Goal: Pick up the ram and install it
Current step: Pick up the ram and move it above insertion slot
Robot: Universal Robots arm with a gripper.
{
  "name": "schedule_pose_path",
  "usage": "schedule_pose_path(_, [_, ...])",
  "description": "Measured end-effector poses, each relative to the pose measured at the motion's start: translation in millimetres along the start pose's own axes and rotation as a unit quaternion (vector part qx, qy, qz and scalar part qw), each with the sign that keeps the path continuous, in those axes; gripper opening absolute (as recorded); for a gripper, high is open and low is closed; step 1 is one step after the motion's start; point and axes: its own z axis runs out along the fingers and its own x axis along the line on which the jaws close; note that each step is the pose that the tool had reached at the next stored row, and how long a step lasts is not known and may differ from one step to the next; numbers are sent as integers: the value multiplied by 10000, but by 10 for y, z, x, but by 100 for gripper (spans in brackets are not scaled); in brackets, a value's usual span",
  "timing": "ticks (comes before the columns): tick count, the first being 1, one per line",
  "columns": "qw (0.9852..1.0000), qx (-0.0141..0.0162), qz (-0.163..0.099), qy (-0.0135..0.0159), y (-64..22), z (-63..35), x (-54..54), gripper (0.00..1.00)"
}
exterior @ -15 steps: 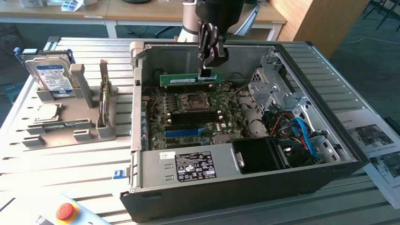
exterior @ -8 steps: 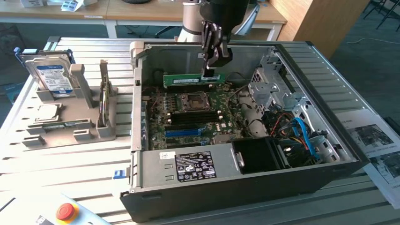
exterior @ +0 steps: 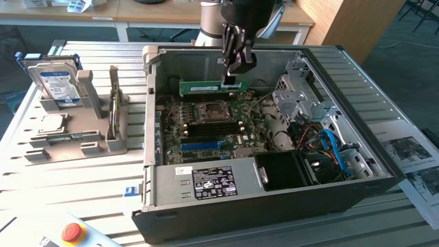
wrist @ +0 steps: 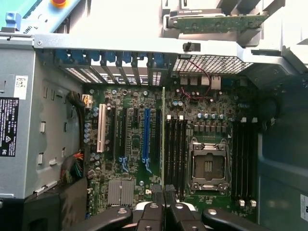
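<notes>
The ram (exterior: 209, 87), a long, thin, flat green circuit-board stick, is seen clamped at its upper edge between the closed black fingers of the gripper (exterior: 232, 80). In the exterior view it is held level, on its long edge, inside the open black and grey computer case (exterior: 288, 203), above the green motherboard (exterior: 175, 116) and near the case's far wall. No contact between the stick and the board is seen there.

In the wrist view the gripper (wrist: 163, 192) is seen from above, and the ram (wrist: 163, 134) is shown edge-on as a thin pale line. This line runs parallel to the bank of long black memory slots (wrist: 175, 149) and just beside it, with the square silver processor socket (wrist: 208, 166) on the slots' other side.

Outside the case, at the exterior view's left, a grey moulded holder (exterior: 89, 139) is laid on the slatted table. A second green stick (exterior: 114, 103) is stood on edge in it, beside a silver hard drive with a blue-white label (exterior: 58, 85) and a square silver processor chip (exterior: 51, 123).
</notes>
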Motion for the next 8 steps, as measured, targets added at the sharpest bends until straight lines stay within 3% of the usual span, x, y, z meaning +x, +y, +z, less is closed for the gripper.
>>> schedule_pose_path(8, [10000,-12,1,0,-7,11,-24,12])
